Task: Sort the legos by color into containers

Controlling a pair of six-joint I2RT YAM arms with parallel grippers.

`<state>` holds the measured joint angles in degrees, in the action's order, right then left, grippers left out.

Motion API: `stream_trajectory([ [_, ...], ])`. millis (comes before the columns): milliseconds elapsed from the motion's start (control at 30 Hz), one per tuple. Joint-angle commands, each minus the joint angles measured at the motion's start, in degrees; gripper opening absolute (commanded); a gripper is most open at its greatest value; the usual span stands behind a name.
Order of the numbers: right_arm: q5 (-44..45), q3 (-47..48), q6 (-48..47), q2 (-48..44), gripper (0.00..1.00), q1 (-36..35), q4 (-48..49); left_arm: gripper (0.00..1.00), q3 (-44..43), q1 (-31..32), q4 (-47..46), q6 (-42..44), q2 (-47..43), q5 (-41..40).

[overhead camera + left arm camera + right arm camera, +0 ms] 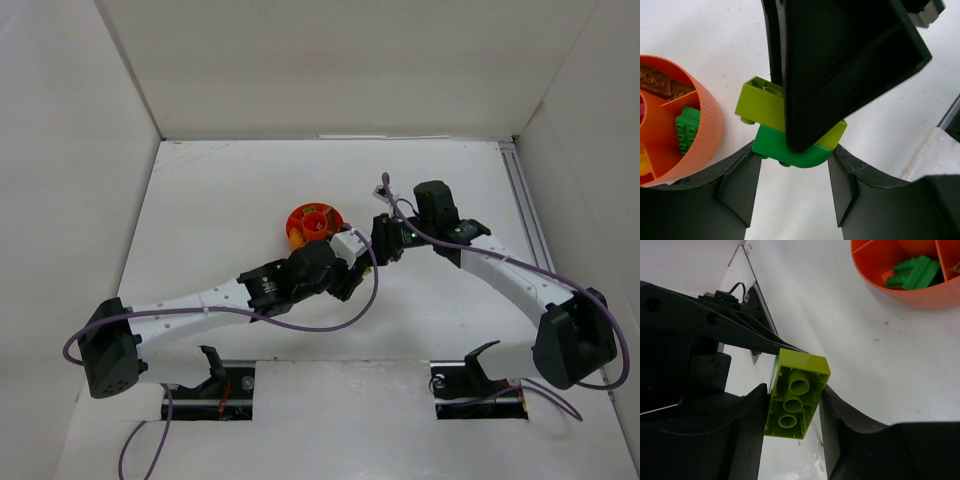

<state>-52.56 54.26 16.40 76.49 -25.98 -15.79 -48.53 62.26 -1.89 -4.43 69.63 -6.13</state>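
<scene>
A lime brick [760, 102] is stacked on a green brick [775, 145], and both are held off the table between my two grippers. My left gripper [795, 156] is shut on the green brick, with its fingertips at the brick's two ends. My right gripper [792, 402] is shut on the lime brick [797, 395], whose underside with three tubes faces its camera. In the top view the grippers, left [360, 262] and right [380, 245], meet just right of the orange dish [314, 222], and a bit of the lime brick shows there. Green legos [686, 127] lie in one section of the dish.
The dish wall [710, 125] stands close to the left of the held bricks, and it also shows at the top right of the right wrist view [920, 297]. White walls enclose the table at the back and sides. A metal rail [525, 210] runs along the right edge.
</scene>
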Motion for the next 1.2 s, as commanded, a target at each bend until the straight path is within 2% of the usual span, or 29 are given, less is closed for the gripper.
stream_trajectory([
  [0,-0.7,2.7,0.1,0.1,0.44,-0.9,3.7,0.22,-1.5,0.2,-4.3,1.8,-1.7,-1.5],
  [300,-0.7,2.7,0.1,-2.3,0.26,2.3,3.7,0.15,1.2,0.2,-3.3,0.0,-2.2,-3.6],
  [667,-5.2,1.0,-1.7,-3.4,0.28,10.6,4.2,0.10,8.9,0.2,-1.7,-6.0,-10.3,-5.6],
  [767,-6.3,1.0,-3.3,-4.0,0.28,11.8,4.2,0.10,9.6,0.2,-1.2,-8.3,-11.3,-7.2],
  [833,-5.1,2.5,-5.0,-4.0,0.28,11.8,2.3,0.12,9.6,0.2,-0.6,-10.4,-12.1,-12.2],
  [867,-3.6,3.0,-7.1,-4.0,0.28,11.8,-0.2,0.18,8.6,-0.8,0.9,-13.1,-12.1,-13.5],
  [933,3.5,3.7,-9.2,-5.2,0.28,11.8,-2.6,0.18,6.4,-5.2,3.2,-17.0,-10.7,-16.4],
  [1000,6.7,3.7,-10.7,-6.0,0.28,11.3,-4.1,0.18,1.6,-8.4,8.1,-21.6,-9.1,-16.5],
  [1100,9.6,3.1,-11.2,-7.4,0.28,11.3,-3.5,0.18,-5.7,-17.0,13.9,-25.8,-3.2,-14.1],
  [1167,9.6,3.1,-11.2,-7.4,0.28,11.3,-3.5,0.18,-7.6,-19.6,15.2,-26.5,-0.8,-11.6],
])
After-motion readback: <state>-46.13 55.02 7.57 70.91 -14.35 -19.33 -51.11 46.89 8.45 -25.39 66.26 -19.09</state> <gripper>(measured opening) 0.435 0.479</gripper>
